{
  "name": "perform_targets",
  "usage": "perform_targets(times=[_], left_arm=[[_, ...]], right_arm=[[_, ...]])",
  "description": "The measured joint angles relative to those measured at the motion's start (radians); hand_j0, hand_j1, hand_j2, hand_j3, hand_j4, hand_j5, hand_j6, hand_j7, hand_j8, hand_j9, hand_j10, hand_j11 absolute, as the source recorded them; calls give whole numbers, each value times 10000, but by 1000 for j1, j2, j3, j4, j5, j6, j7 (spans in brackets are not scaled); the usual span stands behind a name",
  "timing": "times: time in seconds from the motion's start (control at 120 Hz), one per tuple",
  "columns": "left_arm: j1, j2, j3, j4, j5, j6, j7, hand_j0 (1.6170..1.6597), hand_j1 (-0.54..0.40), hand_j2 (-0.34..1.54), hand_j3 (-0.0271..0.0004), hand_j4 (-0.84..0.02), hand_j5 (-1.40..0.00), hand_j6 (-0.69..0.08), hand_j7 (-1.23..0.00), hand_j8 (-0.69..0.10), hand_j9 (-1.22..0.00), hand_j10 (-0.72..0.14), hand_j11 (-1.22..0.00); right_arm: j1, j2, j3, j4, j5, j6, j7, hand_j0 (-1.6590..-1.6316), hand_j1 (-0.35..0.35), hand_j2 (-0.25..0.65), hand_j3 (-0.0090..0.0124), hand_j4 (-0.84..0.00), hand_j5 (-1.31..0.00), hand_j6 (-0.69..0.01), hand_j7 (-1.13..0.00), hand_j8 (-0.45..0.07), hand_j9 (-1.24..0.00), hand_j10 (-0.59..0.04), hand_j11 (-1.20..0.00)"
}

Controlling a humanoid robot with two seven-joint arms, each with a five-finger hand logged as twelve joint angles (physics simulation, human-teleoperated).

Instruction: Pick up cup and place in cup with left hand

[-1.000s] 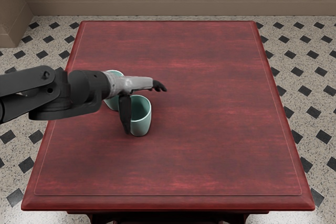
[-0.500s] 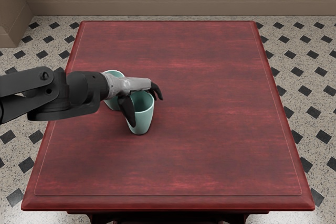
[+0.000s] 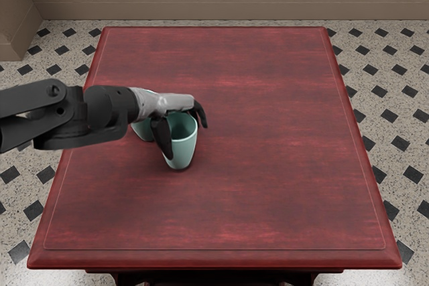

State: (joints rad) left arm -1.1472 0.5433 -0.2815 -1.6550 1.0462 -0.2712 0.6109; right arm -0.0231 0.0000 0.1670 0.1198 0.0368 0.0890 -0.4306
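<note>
"Left hand point(image 3: 169, 104), just one. Holding anything?"
"Yes, thumb and fingers grip the front cup point(image 3: 183, 150)."
"Where?"
"Left half of one red table point(image 3: 268, 185). Two cups: that one's pale teal, tapering downward; the rear cup point(image 3: 143, 130) is partly hidden."

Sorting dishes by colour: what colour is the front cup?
Pale teal-green, best in the head view.

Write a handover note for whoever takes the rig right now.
Left hand: closed around the front teal cup, thumb on one side, fingers on the other.
Right hand: out of view.
Other teal cup: behind the front one, partly hidden by the left hand and wrist.
Done: front cup gripped; can't tell whether it is off the table.
Left: place one cup in the other with the left hand.
</note>
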Motion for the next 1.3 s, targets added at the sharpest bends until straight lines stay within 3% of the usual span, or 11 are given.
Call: perform_targets(times=[0.5, 0.85, 1.058, 1.3], left_arm=[[-126, -15, -18, 53, -74, -24, 0, 16562, -581, 517, 0, -4157, -5407, -3812, -5435, -3354, -5458, -4188, -5435], [-267, -10, -12, 87, -171, -51, 0, 16561, -514, 392, 0, -4139, -5439, -3976, -5426, -3497, -5443, -4147, -5435], [-311, 1, -10, 96, -211, -69, 0, 16558, -411, 257, 0, -4140, -5433, -4030, -5438, -3474, -5446, -4132, -5441], [-342, 63, -8, 96, -248, -96, 0, 16564, -903, 578, 0, -4100, -5476, -3827, -5477, -3222, -5451, -4125, -5445]], right_arm=[[3, 0, 0, 0, 0, 0, 1, -16581, -3491, 1, 0, -3, -1, -4, 0, -3, 0, -2, 0], [3, 0, -1, 0, 0, 0, 1, -16581, -3491, 1, 0, -3, -1, -4, 0, -3, 0, -2, 0], [3, 0, -1, 0, 0, 0, 1, -16581, -3491, 1, 0, -3, -1, -4, 0, -3, 0, -2, 0], [3, 0, -1, 0, -1, 0, 1, -16581, -3491, 0, 0, -3, -1, -5, 0, -4, 0, -2, 0]])
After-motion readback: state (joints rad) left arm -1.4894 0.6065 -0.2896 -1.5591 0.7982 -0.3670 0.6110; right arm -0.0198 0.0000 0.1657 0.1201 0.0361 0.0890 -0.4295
